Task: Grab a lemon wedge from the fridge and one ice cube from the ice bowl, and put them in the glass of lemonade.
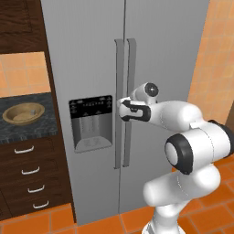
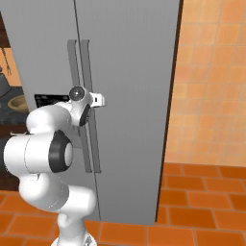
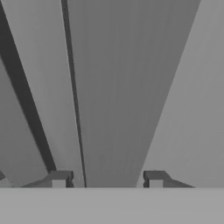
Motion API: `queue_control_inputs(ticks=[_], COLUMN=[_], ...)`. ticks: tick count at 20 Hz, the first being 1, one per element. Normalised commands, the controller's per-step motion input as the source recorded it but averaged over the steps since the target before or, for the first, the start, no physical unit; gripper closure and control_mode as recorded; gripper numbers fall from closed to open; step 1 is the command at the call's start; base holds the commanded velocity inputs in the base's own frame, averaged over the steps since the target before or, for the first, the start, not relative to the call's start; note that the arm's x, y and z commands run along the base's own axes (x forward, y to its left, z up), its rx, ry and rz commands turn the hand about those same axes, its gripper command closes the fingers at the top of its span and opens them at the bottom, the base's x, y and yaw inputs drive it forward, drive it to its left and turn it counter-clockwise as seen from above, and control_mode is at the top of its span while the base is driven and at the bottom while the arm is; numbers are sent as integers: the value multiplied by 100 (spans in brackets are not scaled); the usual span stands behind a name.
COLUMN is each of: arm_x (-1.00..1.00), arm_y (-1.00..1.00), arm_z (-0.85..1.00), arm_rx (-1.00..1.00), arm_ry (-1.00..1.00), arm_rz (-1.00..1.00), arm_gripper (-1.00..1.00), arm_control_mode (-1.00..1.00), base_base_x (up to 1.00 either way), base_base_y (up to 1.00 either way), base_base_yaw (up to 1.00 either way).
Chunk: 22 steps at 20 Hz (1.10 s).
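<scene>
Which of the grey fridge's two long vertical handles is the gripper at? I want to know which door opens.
The right-hand handle of the tall grey two-door fridge: the two-finger gripper sits against it with open fingers, while the left-hand handle stands just beside, untouched.

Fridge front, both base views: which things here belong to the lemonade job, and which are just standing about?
Job:
- fridge, doors shut
- ice bowl on the counter
- gripper, fingers apart at the door handles

Standing about:
- drawers
- dispenser recess
</scene>
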Motion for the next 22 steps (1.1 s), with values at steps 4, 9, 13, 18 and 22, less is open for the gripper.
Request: queue_control_inputs(ticks=[4, 9, 13, 18, 22], arm_x=[1, -13, -25, -26, -37], arm_y=[-5, -63, -57, -53, -75], arm_z=[0, 11, 12, 28, 36], arm_rx=[0, 0, 0, 2, 5], arm_ry=[0, 0, 0, 0, 1], arm_rz=[0, -1, -1, -2, -6], arm_gripper=[100, 100, 100, 100, 100], arm_control_mode=[-100, -100, -100, -100, -100], base_base_x=[0, 0, 0, 0, 0], base_base_y=[0, 0, 0, 0, 0], base_base_yaw=[0, 0, 0, 0, 0])
